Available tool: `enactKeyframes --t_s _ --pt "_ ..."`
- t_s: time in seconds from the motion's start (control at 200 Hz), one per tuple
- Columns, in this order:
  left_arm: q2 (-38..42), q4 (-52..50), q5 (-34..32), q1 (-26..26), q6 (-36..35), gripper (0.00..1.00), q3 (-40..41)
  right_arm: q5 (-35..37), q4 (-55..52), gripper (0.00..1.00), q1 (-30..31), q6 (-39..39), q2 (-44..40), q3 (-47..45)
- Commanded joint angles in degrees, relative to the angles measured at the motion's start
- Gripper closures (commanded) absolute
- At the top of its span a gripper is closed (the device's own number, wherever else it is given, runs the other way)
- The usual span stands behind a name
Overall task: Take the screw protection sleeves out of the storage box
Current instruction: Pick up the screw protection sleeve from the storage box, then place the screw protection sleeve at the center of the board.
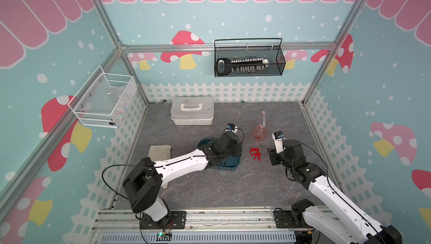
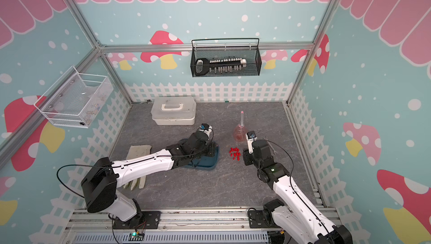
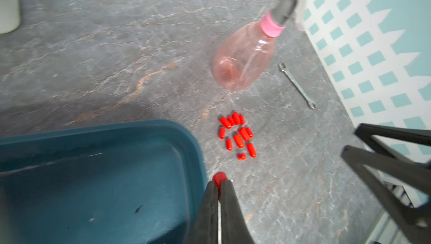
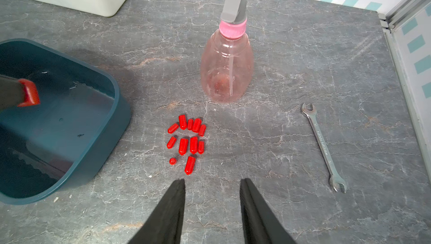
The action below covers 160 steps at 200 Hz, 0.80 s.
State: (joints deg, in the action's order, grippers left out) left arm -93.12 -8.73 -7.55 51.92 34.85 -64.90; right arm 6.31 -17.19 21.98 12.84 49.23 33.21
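On the left wall hangs a white mesh basket (image 1: 102, 100), and below it a pale glove (image 2: 140, 153) lies flat on the grey marbled tabletop (image 1: 210, 189), partly under the left arm. Farther back, near the fence wall, stands a white lidded case (image 1: 192, 111) with its handle up. The storage box (image 1: 229, 163) sits right of the glove, under the left arm's wrist, so both top views show only parts of its teal rim and floor. The left gripper (image 3: 219, 184) has its 2 fingers pressed together on 1 red sleeve (image 3: 220, 178), whose rounded end sticks out past the tips. The pinch sits at the box's corner on the side facing the loose sleeves; whether it hangs over the rim or just outside it I cannot tell. The right wrist view shows that same held piece (image 4: 29, 92) above the box's inside. Right of the box, apart from it, the other screw protection sleeves (image 4: 186, 138) lie on the bare tabletop in a tight cluster: 11 of them, 10 on their sides and 1 on end. Behind the cluster stands a clear pink spray bottle (image 4: 227, 68), upright, with a pink collar. The right gripper (image 4: 212, 181) hovers just to the right of the cluster, its fingers spread apart with nothing between them. Farthest right, a small double-ended wrench (image 4: 323, 147) lies flat near the right fence wall.
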Motion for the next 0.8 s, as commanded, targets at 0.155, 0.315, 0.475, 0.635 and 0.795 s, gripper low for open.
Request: enactKeyframes --t_s 0.155,0.315,0.475,0.635,0.795 --pt "-9.4 -0.9 -0.3 3.0 -1.2 0.93 -9.0 -1.6 1.2 0.57 -1.6 2.2 -2.5 -2.7" --pt "-13.8 -2.9 -0.5 3.5 -0.6 0.93 -13.0 -1.2 1.4 0.57 -2.5 2.4 -6.7 -4.5" --pt "-16.7 -3.7 0.6 3.5 -0.1 0.93 -15.4 -1.0 0.8 0.57 -3.9 2.7 -8.7 -5.5" --pt "-18.7 -4.6 1.7 3.7 0.3 0.93 -16.5 -2.8 1.0 0.57 -5.8 2.8 -7.9 -5.7" --pt "-20.3 -5.8 2.4 3.8 0.2 0.93 -17.6 -4.6 1.8 0.58 -7.3 3.2 -7.3 -6.4"
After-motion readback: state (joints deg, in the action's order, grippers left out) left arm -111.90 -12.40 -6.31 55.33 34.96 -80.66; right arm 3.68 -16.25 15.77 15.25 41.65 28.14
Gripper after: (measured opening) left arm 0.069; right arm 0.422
